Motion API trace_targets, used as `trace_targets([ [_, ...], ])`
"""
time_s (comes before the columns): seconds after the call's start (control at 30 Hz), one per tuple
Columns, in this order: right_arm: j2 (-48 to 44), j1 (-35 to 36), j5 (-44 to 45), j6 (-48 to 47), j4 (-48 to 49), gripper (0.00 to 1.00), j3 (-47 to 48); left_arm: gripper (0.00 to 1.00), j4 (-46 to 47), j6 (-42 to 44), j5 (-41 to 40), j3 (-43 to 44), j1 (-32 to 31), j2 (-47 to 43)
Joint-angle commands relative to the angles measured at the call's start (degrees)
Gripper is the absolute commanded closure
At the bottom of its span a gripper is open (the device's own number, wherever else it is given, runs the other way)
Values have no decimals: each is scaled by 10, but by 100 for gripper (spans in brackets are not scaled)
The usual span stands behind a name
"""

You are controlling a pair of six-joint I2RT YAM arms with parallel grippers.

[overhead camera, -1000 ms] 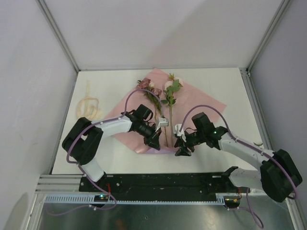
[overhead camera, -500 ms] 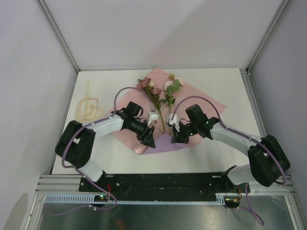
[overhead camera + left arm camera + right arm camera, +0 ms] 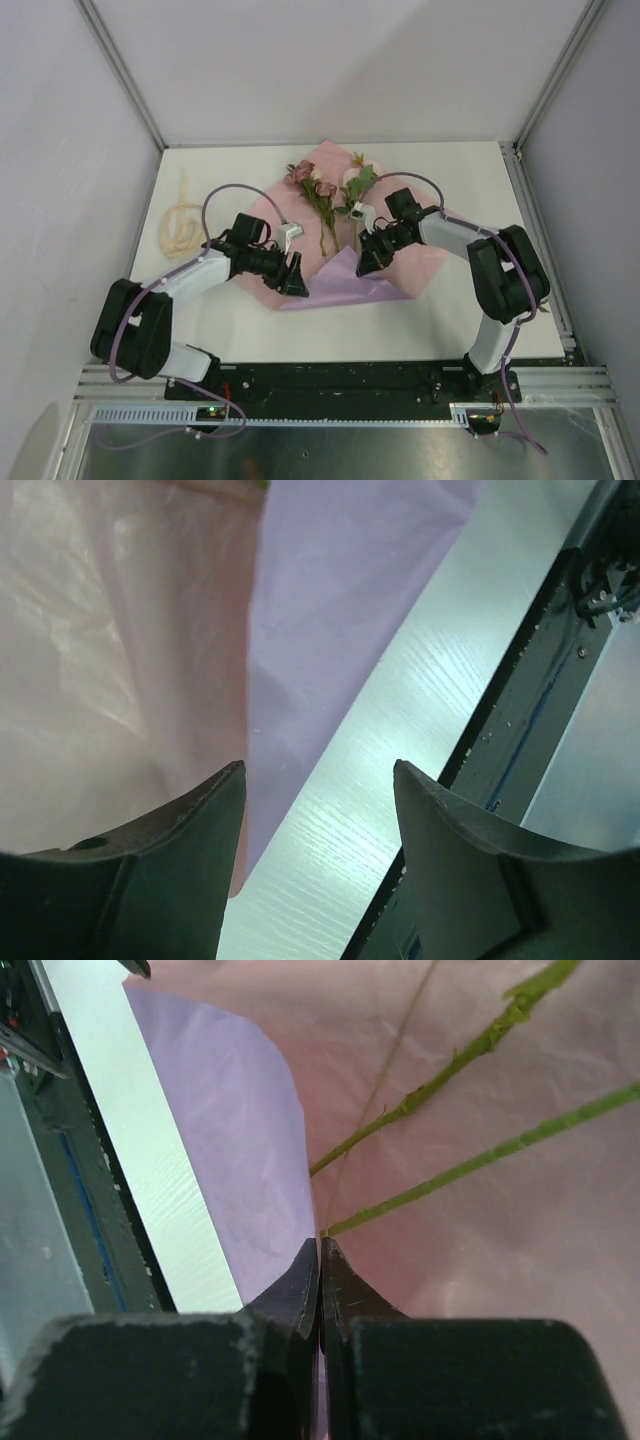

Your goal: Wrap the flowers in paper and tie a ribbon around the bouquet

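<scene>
The paper (image 3: 425, 235) lies pink face up mid-table, its near corner folded back as a lilac flap (image 3: 345, 282). The flowers (image 3: 330, 190) lie on it, heads at the far side, and their green stems (image 3: 470, 1052) run toward me. My right gripper (image 3: 362, 262) is shut on the paper's folded edge (image 3: 300, 1190) at the stem ends; the gripper (image 3: 320, 1245) pinches where lilac meets pink. My left gripper (image 3: 297, 280) is open at the paper's near left edge; the gripper (image 3: 320, 770) holds nothing. The ribbon (image 3: 180, 225) lies coiled at the far left. No wrapped bouquet shows.
White table (image 3: 470, 180) with grey walls on three sides. A black rail (image 3: 330, 380) with both arm bases runs along the near edge, and the rail (image 3: 540, 680) shows close beside my left fingers.
My left gripper opened, let go of the paper and drew back left. My right gripper shut on the near corner and carried it toward the stems, turning up the lilac flap.
</scene>
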Motion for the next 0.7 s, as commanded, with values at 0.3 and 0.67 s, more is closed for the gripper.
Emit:
trace_targets([
  [0.3, 54, 0, 22, 125, 14, 100, 32, 37, 46, -72, -35, 16, 32, 62],
  [0.67, 104, 20, 47, 245, 65, 100, 49, 41, 26, -74, 3, 25, 92, 29],
])
